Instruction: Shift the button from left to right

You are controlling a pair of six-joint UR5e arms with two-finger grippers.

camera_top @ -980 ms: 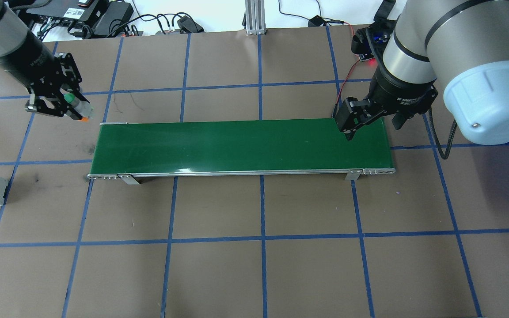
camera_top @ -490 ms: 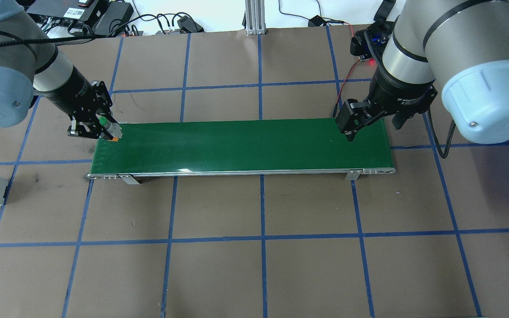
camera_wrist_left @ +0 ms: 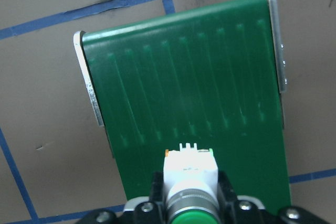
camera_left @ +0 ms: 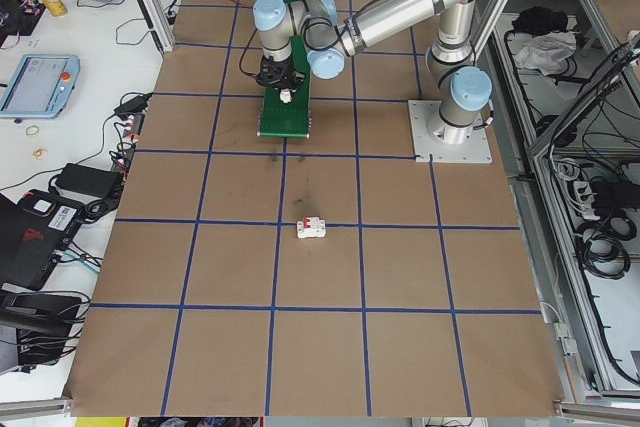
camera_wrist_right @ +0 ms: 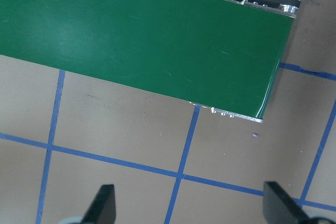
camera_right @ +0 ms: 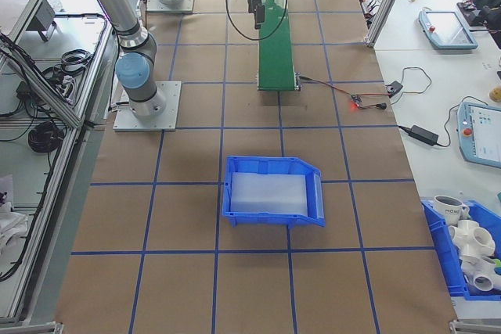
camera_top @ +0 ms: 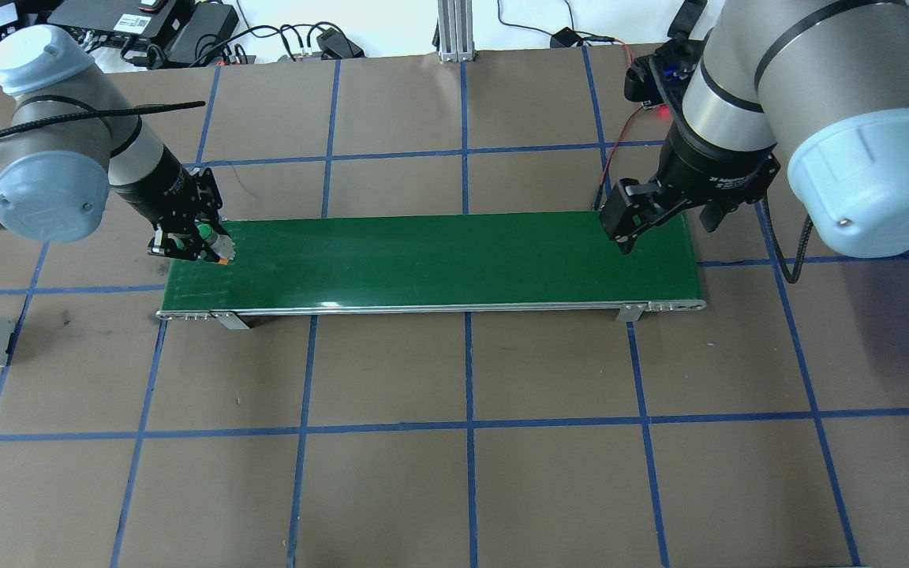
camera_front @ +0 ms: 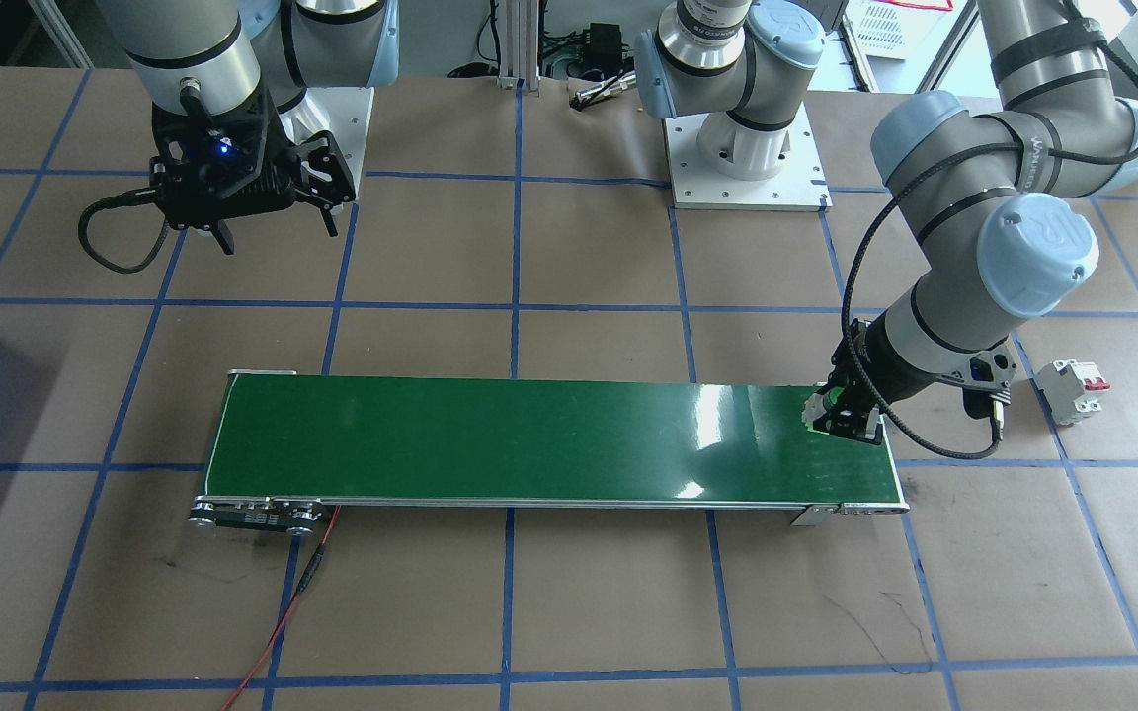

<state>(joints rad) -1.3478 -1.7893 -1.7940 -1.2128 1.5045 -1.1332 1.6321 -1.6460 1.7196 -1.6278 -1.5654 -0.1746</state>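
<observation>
**Button poised over the belt's left end**

The button sits clamped in the left gripper, cap toward the wrist, base pointing down at the green conveyor belt, just above its left end. The right gripper, fingers spread and empty, hangs at the far end

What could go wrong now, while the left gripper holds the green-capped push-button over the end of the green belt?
The green-capped push-button hangs straight in the left gripper, but it may topple or roll when released. It sits close to the green conveyor belt's end, so it might fall off onto the table.
</observation>
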